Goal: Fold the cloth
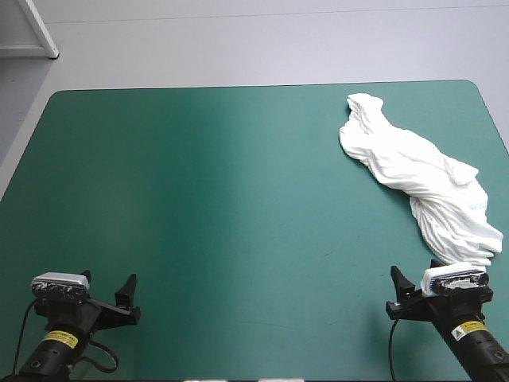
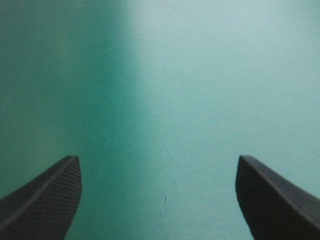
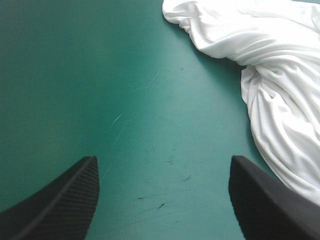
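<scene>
The white T-shirt (image 1: 413, 171) lies as a long crumpled heap on the right part of the table, running from near the far edge toward the front right. My right gripper (image 1: 437, 277) stands open at the heap's near end. In the right wrist view the T-shirt (image 3: 280, 65) lies ahead and to one side of the right gripper (image 3: 163, 158), beside one finger, with only cover between the fingers. My left gripper (image 1: 107, 283) is open at the front left, far from the shirt. In the left wrist view the left gripper (image 2: 159, 159) has only cover ahead of it.
The teal-green cover (image 1: 199, 183) spans the table's left and middle. The table's right edge (image 1: 499, 135) runs close beside the T-shirt. Small dark specks and scratches (image 3: 150, 150) mark the cover ahead of the right gripper.
</scene>
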Motion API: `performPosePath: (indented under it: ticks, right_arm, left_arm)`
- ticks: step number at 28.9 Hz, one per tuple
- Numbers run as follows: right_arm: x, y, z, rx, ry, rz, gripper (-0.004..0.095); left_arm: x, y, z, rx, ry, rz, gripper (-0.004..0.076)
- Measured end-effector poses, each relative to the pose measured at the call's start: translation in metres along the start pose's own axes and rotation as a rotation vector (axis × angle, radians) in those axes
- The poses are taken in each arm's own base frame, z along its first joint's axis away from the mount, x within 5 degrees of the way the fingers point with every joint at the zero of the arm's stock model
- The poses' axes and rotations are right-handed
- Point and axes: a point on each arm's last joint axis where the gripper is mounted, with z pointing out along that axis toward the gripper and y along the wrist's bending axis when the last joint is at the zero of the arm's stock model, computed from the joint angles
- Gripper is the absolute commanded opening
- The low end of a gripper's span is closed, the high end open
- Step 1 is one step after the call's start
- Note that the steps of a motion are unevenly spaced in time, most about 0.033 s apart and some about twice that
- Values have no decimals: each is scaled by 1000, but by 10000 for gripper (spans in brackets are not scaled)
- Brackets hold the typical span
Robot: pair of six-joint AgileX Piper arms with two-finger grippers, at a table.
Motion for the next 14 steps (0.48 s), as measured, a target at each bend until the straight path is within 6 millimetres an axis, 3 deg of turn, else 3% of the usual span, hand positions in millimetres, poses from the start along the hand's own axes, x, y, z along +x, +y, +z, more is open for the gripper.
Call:
performPosePath:
  ticks: [14]
  right_arm:
    - [-2, 0, -1, 0, 6, -13, 674]
  left_arm:
    - [0, 0, 0, 0, 1, 0, 603]
